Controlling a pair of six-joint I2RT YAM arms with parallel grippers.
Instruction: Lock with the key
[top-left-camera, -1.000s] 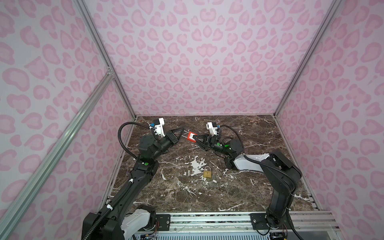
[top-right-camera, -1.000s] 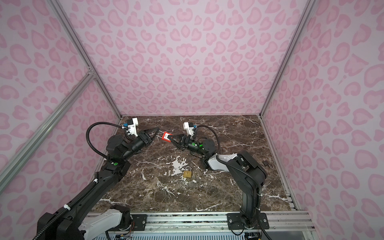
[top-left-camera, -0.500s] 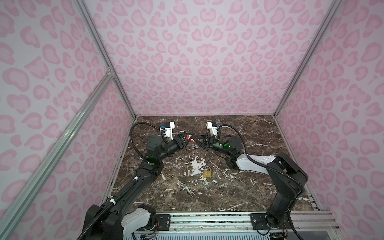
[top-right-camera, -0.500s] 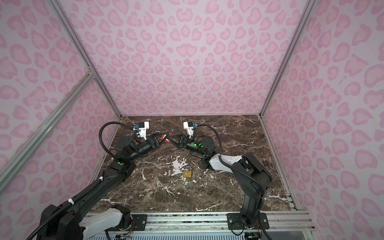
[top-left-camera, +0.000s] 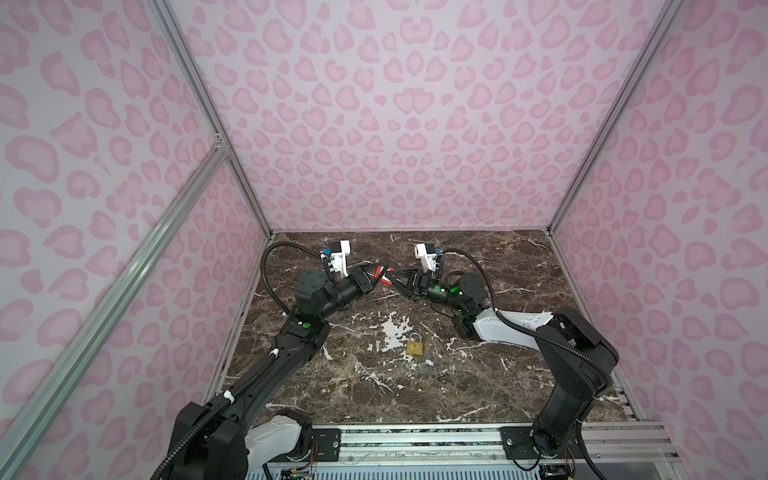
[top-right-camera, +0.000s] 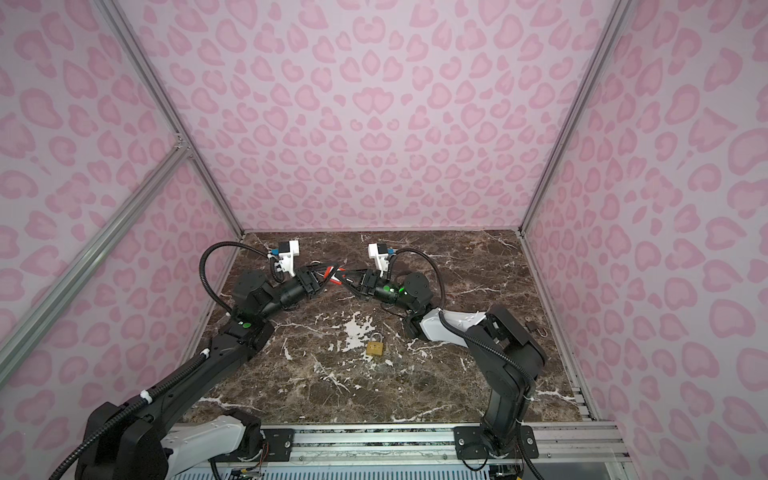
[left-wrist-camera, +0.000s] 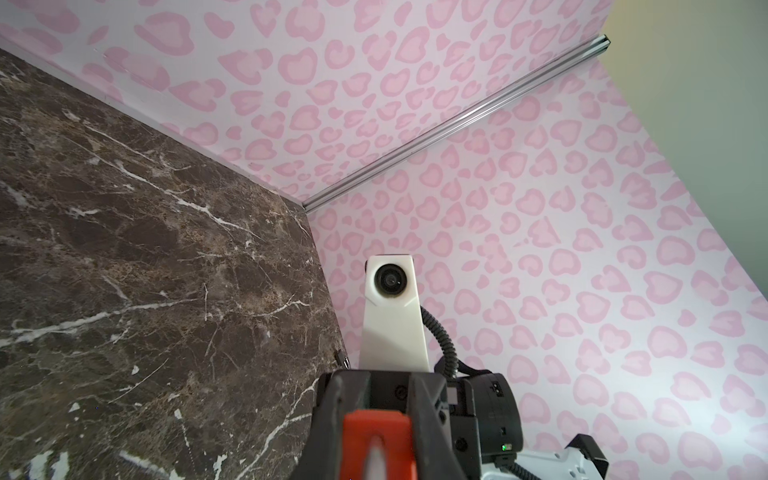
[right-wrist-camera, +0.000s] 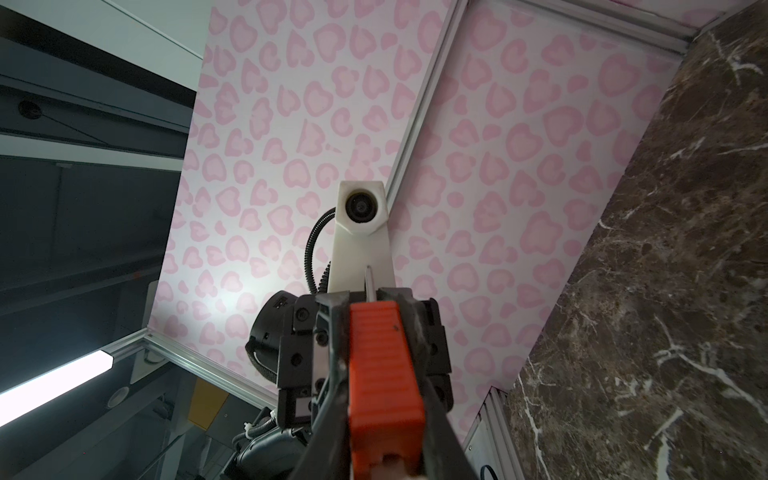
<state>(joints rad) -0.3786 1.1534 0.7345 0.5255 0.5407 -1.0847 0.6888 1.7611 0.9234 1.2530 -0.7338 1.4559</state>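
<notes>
Left arm (top-left-camera: 291, 345) now farther inward; left fingers (top-left-camera: 366, 269) tip-to-tip with right fingers (top-left-camera: 406, 275); left clenched on red padlock; right grip unclear

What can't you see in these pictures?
Padlock keyhole: too small in both top views.
Key teeth: not to be made out in either wrist view.
Which fingers grip the red padlock: tips overlap in both top views.
Small object by the wall: too small to name.

Both arms reach inward and we see the grippers meet tip to tip. Left arm (top-left-camera: 291, 345) is stretched long; right arm (top-left-camera: 519, 328) is folded sharply at the elbow. Left gripper (top-left-camera: 373, 274) pinches the red padlock, jaws narrow. Right gripper (top-left-camera: 392, 277) flanks the red body; clamped or slack, we cannot tell.
</notes>
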